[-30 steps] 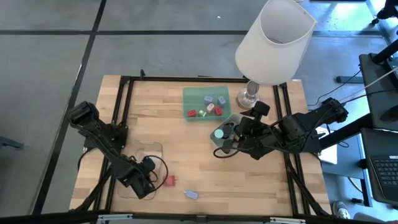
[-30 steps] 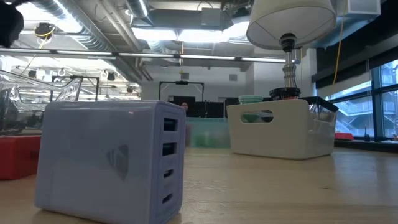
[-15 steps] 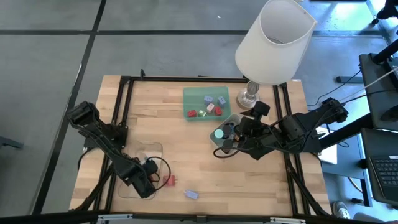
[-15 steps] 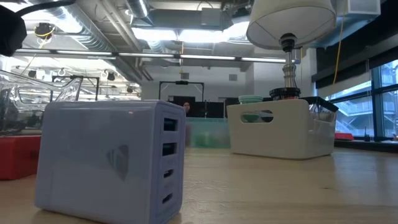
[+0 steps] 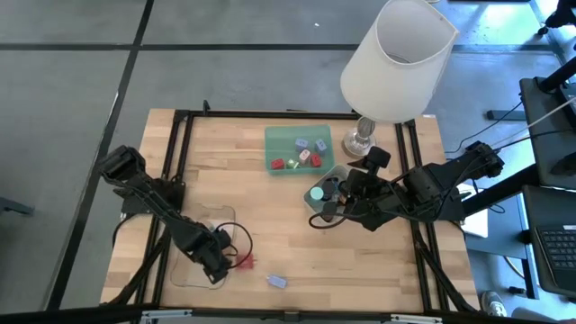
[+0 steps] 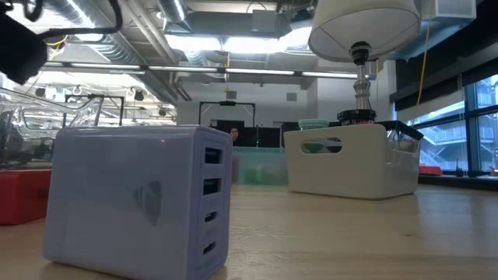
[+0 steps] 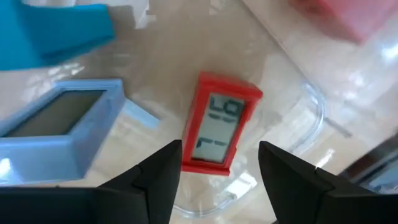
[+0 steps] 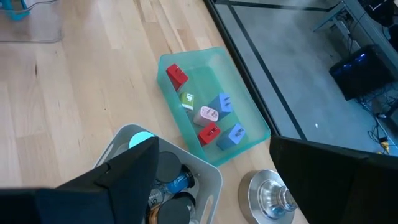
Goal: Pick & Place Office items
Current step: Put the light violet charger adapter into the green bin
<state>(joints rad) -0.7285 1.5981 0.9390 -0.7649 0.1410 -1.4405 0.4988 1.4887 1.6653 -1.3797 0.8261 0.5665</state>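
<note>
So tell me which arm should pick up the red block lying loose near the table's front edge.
Left, probably. The left tool hangs over the clear tray, right beside the red block. The right tool sits at the grey tray across the table, much farther off.

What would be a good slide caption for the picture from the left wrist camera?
Open left end effector poised over a small red timer lying in the clear tray.
</note>
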